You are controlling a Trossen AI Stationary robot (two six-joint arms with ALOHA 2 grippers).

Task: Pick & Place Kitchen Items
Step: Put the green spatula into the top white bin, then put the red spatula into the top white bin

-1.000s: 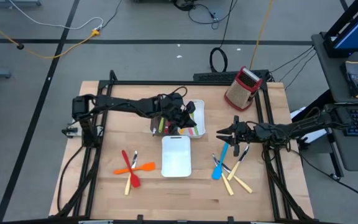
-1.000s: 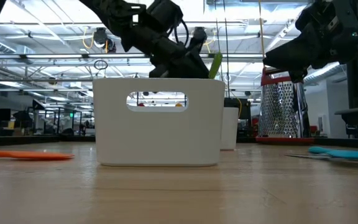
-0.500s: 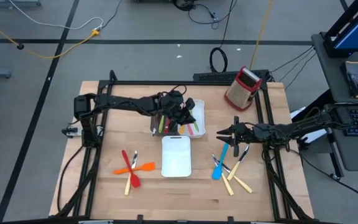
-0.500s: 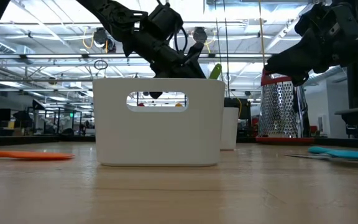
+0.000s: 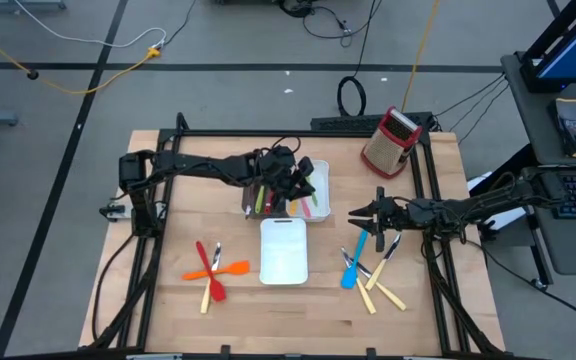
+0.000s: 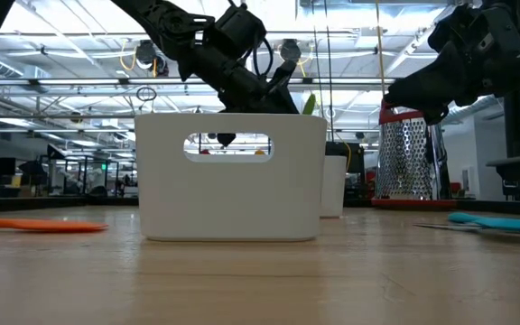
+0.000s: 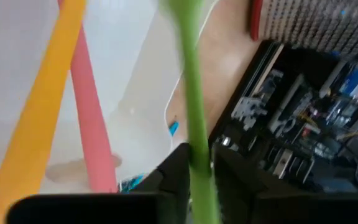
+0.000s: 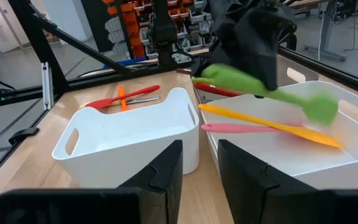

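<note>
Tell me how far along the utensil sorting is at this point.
Partly done. An orange utensil and a pink one already lie in the far white tray. The left gripper is over that tray with a green spatula between its fingers. Left: red and orange utensils and the blue and cream-handled ones on the table, near the waiting right gripper.
</note>
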